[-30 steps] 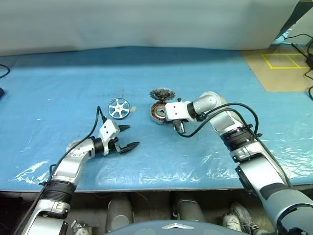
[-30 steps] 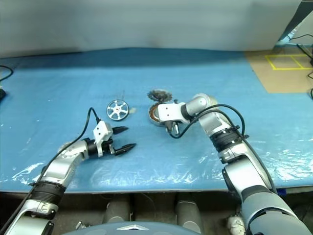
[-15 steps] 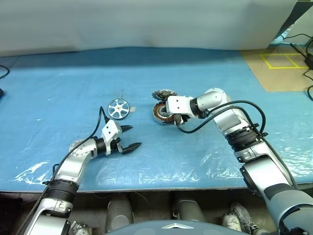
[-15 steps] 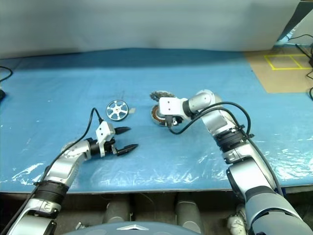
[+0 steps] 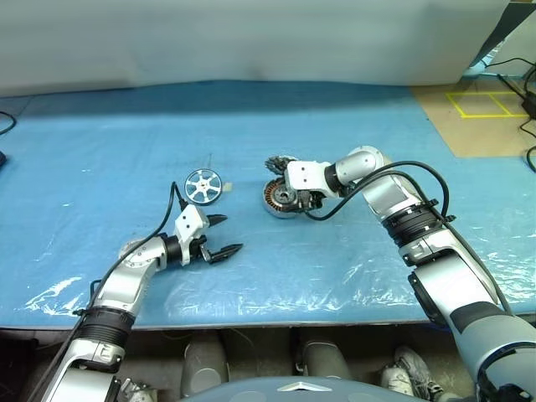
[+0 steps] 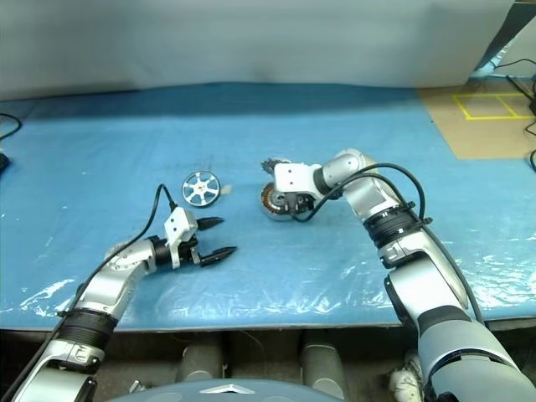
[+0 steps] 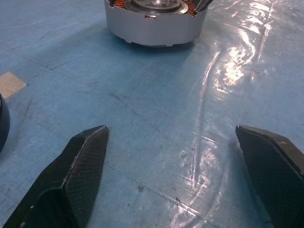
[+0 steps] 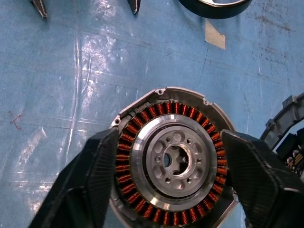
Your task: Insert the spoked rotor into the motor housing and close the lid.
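Copper windings ringed the silver centre of the motor housing [image 8: 172, 159], which sat open-topped on the blue-covered bench [image 5: 100, 126], roughly at the scene's middle. Right hand [image 8: 166, 190] hovered directly over it, its two black fingers spread wide and flanking the silver centre on either side, gripping nothing as far as the wrist view showed. At about ten o'clock from the housing, well apart from it, lay the spoked rotor [image 5: 203, 184], flat on the bench and untouched. Left hand [image 5: 219, 235] rested low at about six o'clock of the rotor, its fingers also wide apart and empty, pointing toward the housing. A dark toothed part [image 5: 280, 162] lay just beyond the housing at twelve o'clock; whether it was the lid could not be told.

By my reading, the task had barely begun: the rotor was not yet inserted, and nothing closed the housing.

Counted: one housing, one rotor, one toothed part, two hands.
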You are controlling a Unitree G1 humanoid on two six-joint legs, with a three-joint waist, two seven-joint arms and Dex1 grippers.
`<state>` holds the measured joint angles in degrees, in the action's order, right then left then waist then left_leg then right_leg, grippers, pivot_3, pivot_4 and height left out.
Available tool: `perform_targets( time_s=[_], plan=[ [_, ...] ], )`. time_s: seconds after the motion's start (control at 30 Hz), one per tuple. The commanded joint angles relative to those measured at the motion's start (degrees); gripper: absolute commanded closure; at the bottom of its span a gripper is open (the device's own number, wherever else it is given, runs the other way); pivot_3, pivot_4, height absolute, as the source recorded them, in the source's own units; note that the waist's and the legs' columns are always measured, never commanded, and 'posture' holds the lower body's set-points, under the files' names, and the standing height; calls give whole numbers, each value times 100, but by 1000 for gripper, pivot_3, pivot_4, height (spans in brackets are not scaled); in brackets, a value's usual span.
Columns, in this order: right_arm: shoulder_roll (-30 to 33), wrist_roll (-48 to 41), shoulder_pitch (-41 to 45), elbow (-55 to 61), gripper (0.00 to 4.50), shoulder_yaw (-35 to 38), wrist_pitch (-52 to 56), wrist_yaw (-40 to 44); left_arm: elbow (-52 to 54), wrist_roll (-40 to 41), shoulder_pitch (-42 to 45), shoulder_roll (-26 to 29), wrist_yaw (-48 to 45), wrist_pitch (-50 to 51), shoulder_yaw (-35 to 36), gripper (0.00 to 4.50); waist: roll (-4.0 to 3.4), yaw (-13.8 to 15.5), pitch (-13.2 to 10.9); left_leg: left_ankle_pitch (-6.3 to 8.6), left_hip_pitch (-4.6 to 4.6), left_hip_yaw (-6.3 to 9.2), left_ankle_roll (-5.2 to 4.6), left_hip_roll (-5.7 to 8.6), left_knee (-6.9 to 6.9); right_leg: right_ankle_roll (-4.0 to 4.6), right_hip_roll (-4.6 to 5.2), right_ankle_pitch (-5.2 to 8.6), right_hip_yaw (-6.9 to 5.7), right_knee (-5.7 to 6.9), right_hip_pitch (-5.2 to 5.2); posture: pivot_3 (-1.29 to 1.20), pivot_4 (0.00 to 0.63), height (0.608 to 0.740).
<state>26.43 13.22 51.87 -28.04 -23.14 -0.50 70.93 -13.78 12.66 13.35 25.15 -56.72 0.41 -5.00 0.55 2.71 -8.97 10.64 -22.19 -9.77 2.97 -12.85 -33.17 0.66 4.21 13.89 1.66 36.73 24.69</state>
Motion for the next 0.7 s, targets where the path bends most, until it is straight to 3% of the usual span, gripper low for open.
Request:
perform_targets(
  time_s=[0.03,0.7],
  plan=[
    [41,-218,35,367,27,119,113,114,155,11,-26,12,-4,35,-33,0,0,0,0,0,0,0,0,0,0,0,0,0,0,0,0,0,150,740],
    [517,-609,-704,1879,27,84,1077,363,183,-1,-8,-47,-3,88,-120,0,1,17,-1,0,1,0,1,0,2,-1,0,0,1,-4,-2,0,150,740]
  ],
)
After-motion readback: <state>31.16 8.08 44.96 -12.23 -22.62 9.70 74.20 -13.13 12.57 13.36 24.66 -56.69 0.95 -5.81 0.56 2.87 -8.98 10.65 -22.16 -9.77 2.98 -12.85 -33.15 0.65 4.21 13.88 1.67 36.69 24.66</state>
